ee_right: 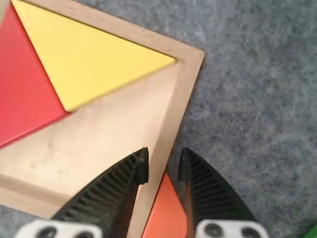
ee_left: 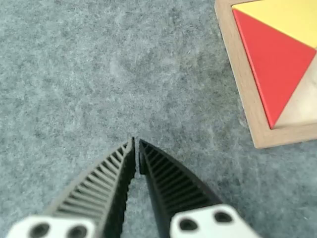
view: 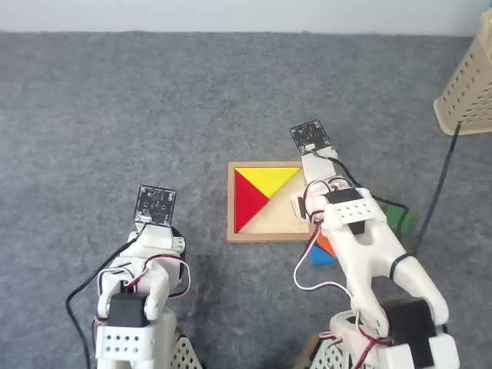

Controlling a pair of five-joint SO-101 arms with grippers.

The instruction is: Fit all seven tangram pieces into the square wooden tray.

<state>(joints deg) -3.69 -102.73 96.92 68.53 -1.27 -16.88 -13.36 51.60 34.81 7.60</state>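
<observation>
Pincer (ee_right: 162,166) parted over wooden tray (ee_right: 184,84) rim, yellow triangle (ee_right: 84,59), red triangle (ee_right: 25,94) inside, orange piece (ee_right: 166,213) just outside

Grey felt table cover (view: 115,100); pale wall (view: 231,15) behind; beige perforated basket (view: 469,84).

One square wooden tray (view: 231,201). Two pieces inside it: one red triangle (view: 248,204), one yellow triangle (view: 269,179). Three pieces showing outside it: one orange piece (view: 326,246), one blue piece (view: 321,257), one green piece (view: 400,219). Two arms: left arm (view: 142,265), right arm (view: 361,238). One beige perforated basket (view: 469,84).
</observation>
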